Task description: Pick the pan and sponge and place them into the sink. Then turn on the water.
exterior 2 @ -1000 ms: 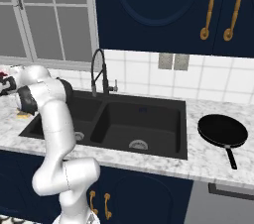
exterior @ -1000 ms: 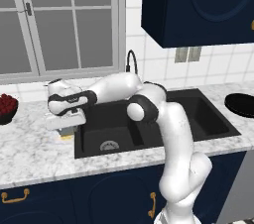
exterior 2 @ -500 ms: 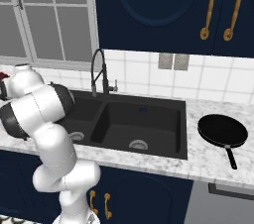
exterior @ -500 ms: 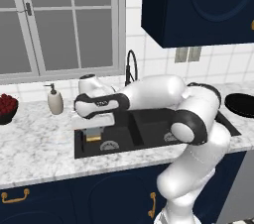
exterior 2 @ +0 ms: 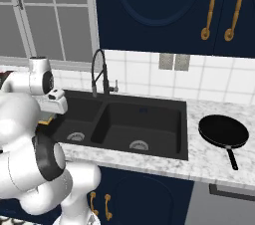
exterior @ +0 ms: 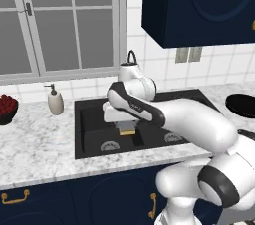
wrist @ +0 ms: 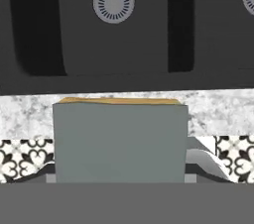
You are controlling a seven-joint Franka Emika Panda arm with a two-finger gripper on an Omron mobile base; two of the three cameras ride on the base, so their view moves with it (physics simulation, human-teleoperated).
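Observation:
My gripper (exterior: 126,118) hangs over the left basin of the black sink (exterior: 87,150), shut on the sponge (exterior: 127,131), whose yellow layer shows below the hand. From the right side the gripper (exterior 2: 53,105) sits at the sink's (exterior 2: 182,134) left end with the sponge (exterior 2: 46,117) under it. The hand view has the sponge's (wrist: 119,141) grey-teal face close up, with a silver drain (wrist: 113,1) beyond it. The black pan (exterior 2: 223,131) lies on the counter right of the sink. The arched faucet (exterior 2: 98,72) stands behind the divider; no water runs.
A beige soap dispenser (exterior: 55,102) stands on the marble counter left of the sink. A dark bowl of red fruit (exterior: 6,108) sits at the far left. Behind the counter are a window and a tiled wall, with navy cabinets above.
The arm has swung right, carrying the sponge from the counter left of the sink to above the left basin. The pan has not moved.

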